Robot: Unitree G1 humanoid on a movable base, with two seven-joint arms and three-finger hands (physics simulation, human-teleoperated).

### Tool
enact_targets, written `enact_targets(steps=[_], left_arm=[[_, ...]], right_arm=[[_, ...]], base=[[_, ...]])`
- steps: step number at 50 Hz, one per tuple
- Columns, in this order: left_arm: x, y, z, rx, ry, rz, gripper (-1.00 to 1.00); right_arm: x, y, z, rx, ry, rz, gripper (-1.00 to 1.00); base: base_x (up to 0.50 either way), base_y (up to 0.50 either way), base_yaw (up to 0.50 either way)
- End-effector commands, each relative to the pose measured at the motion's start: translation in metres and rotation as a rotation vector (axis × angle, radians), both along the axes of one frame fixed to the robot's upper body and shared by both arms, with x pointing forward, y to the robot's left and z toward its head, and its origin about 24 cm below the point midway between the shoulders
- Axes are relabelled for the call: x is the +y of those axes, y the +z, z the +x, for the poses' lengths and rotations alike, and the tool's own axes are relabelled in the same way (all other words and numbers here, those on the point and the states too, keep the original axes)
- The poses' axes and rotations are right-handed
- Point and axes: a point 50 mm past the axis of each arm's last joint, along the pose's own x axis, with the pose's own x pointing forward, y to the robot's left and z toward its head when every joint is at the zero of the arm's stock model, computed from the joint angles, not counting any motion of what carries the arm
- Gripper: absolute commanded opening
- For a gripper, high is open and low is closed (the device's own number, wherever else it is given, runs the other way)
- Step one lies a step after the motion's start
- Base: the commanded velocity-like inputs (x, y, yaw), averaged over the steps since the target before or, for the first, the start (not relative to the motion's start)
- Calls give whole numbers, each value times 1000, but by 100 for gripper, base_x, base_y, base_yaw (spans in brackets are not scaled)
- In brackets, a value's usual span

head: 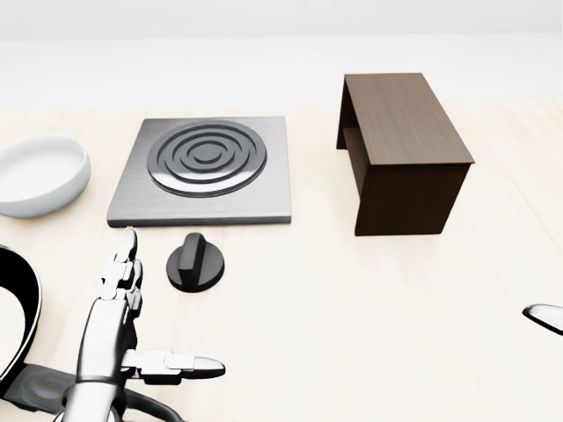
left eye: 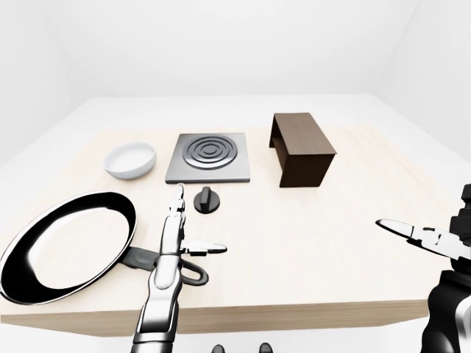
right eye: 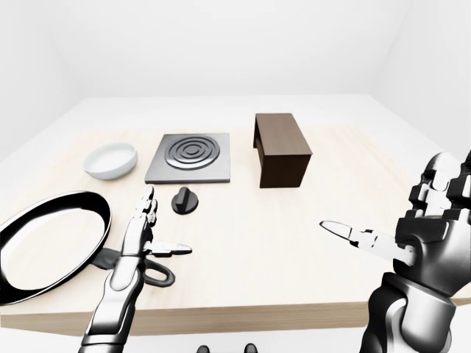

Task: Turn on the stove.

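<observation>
The stove (head: 201,171) is a grey square plate with a dark ringed burner, upper left of the middle in the head view. Its black knob (head: 195,263) lies on the table just below the plate. My left hand (head: 167,303) is open, fingers stretched up and thumb out to the right. It hovers below and to the left of the knob, a short gap away. My right hand (right eye: 390,213) is open at the right of the right-eye view, far from the knob and holding nothing. Only one of its fingertips (head: 544,316) shows in the head view.
A white bowl (head: 35,176) sits left of the stove. A black frying pan (left eye: 66,246) lies at the lower left, its handle (left eye: 158,263) under my left forearm. A dark brown wooden box (head: 405,149) stands right of the stove. The table's near edge (left eye: 294,312) runs below my hands.
</observation>
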Motion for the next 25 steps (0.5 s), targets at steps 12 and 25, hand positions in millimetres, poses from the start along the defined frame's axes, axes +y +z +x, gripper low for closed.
enact_targets(steps=[12,25], left_arm=[[-1,0,-1,0,1,2,100],[-1,0,-1,1,-1,4,100]], right_arm=[[12,-21,19,93,113,33,100],[11,-22,17,87,110,51,100]], base=[[32,0,0],[22,0,0]])
